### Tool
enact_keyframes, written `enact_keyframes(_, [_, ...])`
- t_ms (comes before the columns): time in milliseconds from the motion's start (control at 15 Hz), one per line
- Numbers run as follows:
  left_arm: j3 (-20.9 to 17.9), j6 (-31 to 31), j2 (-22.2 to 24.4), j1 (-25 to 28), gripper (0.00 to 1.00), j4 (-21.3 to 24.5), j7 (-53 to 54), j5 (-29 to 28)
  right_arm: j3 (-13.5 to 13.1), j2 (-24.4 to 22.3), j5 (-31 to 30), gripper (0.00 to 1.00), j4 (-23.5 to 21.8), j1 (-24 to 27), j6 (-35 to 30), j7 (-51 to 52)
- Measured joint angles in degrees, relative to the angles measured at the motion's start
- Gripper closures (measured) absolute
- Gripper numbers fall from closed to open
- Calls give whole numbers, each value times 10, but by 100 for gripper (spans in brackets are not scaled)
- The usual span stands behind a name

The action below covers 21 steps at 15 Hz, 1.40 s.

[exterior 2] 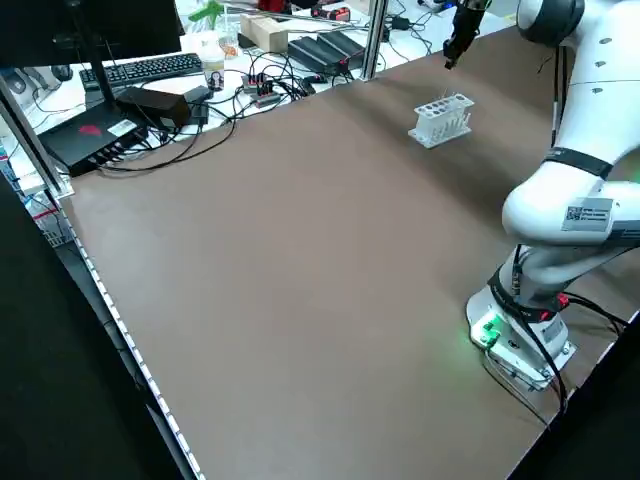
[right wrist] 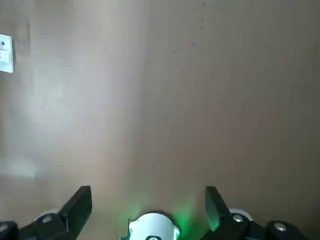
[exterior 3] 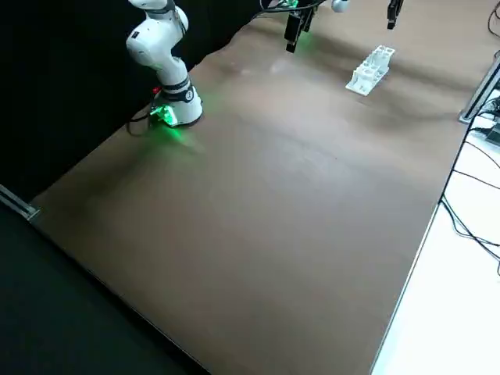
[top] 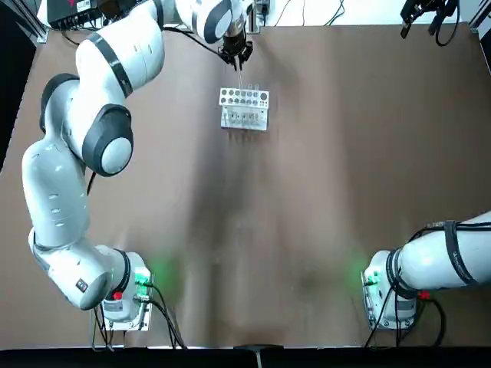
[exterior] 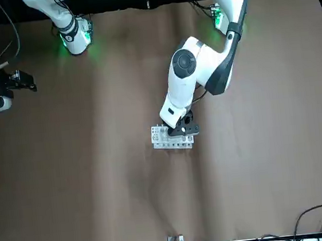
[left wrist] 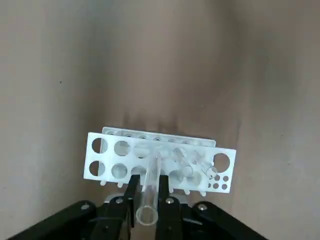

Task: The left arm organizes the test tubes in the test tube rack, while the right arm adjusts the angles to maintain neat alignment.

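The white test tube rack (top: pixel 244 98) stands on the brown table at the far side, midway between left and right. My left gripper (top: pixel 236 55) hovers just above and behind it, shut on a clear test tube (left wrist: pixel 150 186) that points down toward the rack's top plate (left wrist: pixel 100 159). In the left wrist view, other test tubes (left wrist: pixel 189 164) stand tilted in the rack's holes. My right gripper (top: pixel 420 17) hangs far off at the table's far right corner, open with nothing between its fingers (right wrist: pixel 80 200).
Both arm bases glow green at the near edge: the left base (top: pixel 126 295) and the right base (top: pixel 387 287). A desk with a keyboard (exterior 2: pixel 150 68) and cables lies beyond the table's far edge. Bare brown table surface (top: pixel 307 215) surrounds the rack.
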<state>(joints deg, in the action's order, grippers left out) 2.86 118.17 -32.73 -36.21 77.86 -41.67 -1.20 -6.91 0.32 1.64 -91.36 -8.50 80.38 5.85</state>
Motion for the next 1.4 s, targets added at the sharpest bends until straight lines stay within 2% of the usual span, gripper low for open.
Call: enact_keyframes(1400, [-5, 14, -4, -3, 79, -5, -6, 0, 2, 0, 0, 0, -1, -8, -1, -1])
